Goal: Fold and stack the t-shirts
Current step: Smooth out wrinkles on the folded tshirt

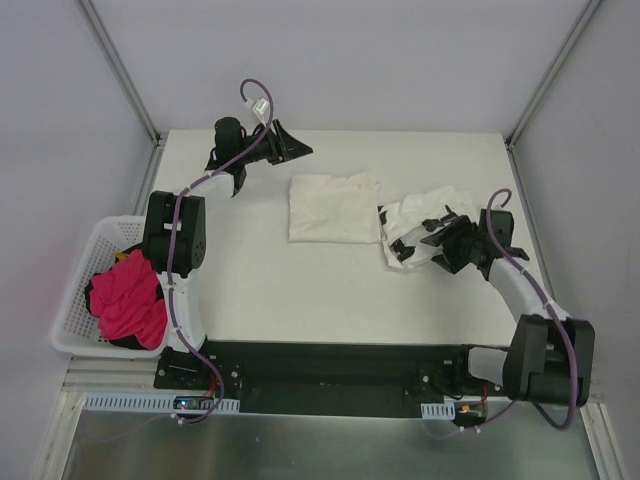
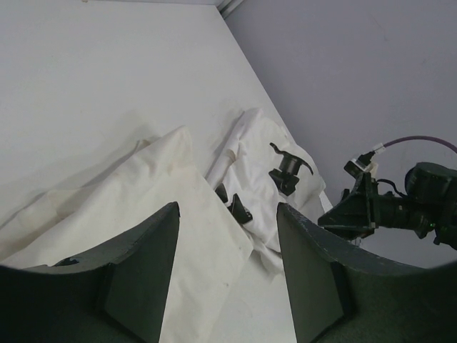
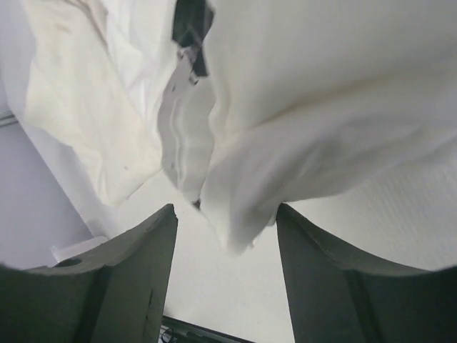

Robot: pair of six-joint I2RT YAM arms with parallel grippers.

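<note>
The plain cream-white t-shirt (image 1: pixel 335 208) lies folded in a rectangle at the table's middle back. The white t-shirt with black marks (image 1: pixel 415 232) lies crumpled just right of it, touching its edge. My left gripper (image 1: pixel 298 150) is open and empty, above the table beyond the cream shirt's far left corner. In the left wrist view its jaws (image 2: pixel 227 214) frame the cream shirt (image 2: pixel 143 207), with the printed shirt (image 2: pixel 264 164) beyond. My right gripper (image 1: pixel 432 243) is open at the printed shirt's right side. In the right wrist view (image 3: pixel 225 214) a fold of that shirt (image 3: pixel 321 107) hangs between the jaws, not pinched.
A white basket (image 1: pixel 85 262) holding a pink cloth (image 1: pixel 130 300) sits off the table's left edge beside the left arm. Frame posts stand at the back corners. The right arm (image 2: pixel 400 207) shows in the left wrist view past the printed shirt.
</note>
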